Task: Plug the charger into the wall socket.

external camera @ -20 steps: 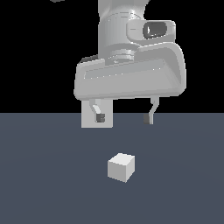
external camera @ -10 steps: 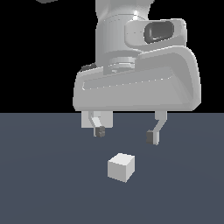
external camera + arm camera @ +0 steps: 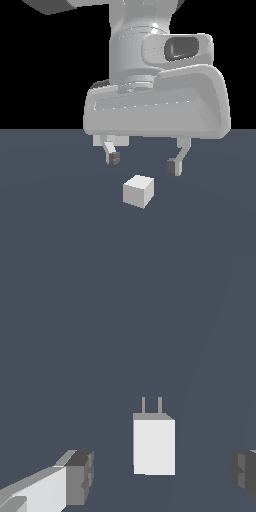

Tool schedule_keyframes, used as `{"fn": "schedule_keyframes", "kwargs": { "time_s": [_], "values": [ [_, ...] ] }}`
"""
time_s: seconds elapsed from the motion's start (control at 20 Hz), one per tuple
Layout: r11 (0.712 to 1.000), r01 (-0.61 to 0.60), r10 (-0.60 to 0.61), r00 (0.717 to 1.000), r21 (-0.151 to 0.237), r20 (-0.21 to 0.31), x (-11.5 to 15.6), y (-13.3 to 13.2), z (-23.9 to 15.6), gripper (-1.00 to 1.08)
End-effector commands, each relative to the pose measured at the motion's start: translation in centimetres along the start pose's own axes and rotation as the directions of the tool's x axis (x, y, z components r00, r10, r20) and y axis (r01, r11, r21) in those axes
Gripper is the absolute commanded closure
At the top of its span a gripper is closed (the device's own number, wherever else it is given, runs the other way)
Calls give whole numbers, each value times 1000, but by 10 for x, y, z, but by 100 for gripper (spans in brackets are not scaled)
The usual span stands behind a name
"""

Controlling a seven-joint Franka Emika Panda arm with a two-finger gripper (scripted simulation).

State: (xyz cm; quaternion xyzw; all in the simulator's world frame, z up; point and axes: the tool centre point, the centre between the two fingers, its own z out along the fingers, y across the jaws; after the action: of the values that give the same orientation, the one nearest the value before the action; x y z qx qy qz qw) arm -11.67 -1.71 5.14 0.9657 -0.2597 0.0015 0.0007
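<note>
The charger is a small off-white cube lying on the dark grey floor. In the wrist view the charger shows two thin prongs at one end. My gripper hangs open and empty just above and behind the charger, not touching it. Its dark-tipped fingers stand wider apart than the cube. In the wrist view the gripper has a fingertip on each side of the charger. The wall socket shows only as a pale strip behind the gripper body; its centre dot is hidden.
The dark grey floor spreads flat around the charger, under a black background. The arm's large pale body fills the upper middle of the exterior view.
The gripper has come down and nearer to the charger and looks larger. It now covers most of the wall socket. The charger has not moved.
</note>
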Motion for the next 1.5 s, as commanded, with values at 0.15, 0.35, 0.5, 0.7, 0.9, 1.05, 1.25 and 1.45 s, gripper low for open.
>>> {"fn": "schedule_keyframes", "kwargs": {
  "time_s": [0.15,0.35,0.5,0.7,0.9,1.05,1.25,1.45],
  "values": [
    [1000,-3,3,1000,0,1,-1,0,24,-92],
    [1000,-3,3,1000,0,1,-1,0,36,-92],
    [1000,-4,4,1000,1,1,-1,0,39,-92],
    [1000,-4,4,1000,1,1,-1,0,40,108],
    [1000,-4,4,1000,1,1,-1,0,40,108],
    [1000,-4,4,1000,1,1,-1,0,40,108],
    [1000,3,-3,1000,1,1,0,-2,38,108],
    [999,33,-33,999,0,0,5,-9,31,108]
  ]
}}
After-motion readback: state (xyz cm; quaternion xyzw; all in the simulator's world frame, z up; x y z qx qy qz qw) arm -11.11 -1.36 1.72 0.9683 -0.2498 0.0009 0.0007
